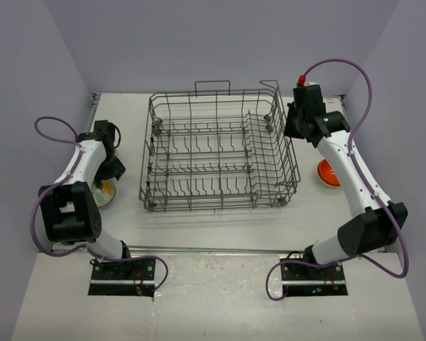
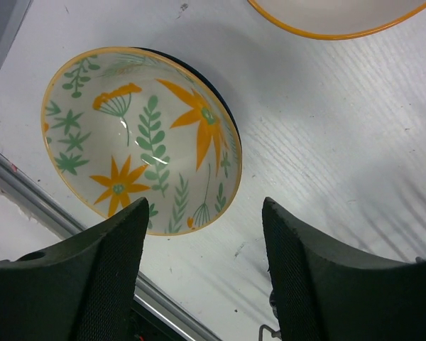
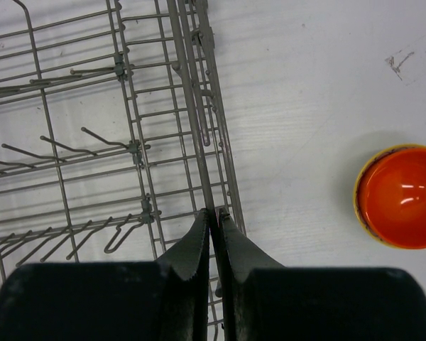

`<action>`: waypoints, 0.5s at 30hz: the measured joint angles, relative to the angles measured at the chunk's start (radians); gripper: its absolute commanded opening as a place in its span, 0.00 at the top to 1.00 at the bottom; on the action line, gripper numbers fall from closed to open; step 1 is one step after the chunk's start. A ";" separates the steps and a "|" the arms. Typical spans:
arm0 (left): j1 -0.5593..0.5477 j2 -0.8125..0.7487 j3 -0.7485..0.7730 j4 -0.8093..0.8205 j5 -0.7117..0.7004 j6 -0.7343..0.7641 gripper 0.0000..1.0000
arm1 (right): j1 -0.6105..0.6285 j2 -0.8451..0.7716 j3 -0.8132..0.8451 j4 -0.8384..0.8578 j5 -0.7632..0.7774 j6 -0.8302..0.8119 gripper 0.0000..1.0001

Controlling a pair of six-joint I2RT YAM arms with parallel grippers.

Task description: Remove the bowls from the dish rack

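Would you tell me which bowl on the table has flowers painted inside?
The flowered bowl just ahead of the left gripper: orange flowers, green leaves. The pale bowl beyond it and the orange bowl beside the dish rack are plain.

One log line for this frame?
dish rack: no bowls inside | left fingers: open over floral bowl | right fingers: shut on rack rim | orange bowl: outside, right of rack

White table, lilac walls, metal rail
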 measured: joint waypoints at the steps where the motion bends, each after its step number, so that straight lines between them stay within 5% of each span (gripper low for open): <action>1: 0.000 -0.008 0.000 -0.001 0.000 -0.002 0.33 | 0.000 0.000 0.000 -0.001 0.000 0.000 0.96; 10: 0.000 -0.076 0.005 -0.001 0.047 -0.031 0.31 | 0.001 0.000 0.008 -0.019 0.000 0.001 0.95; 15: -0.008 -0.094 0.095 0.002 0.123 -0.053 0.31 | 0.005 0.003 0.019 -0.042 0.002 0.008 0.78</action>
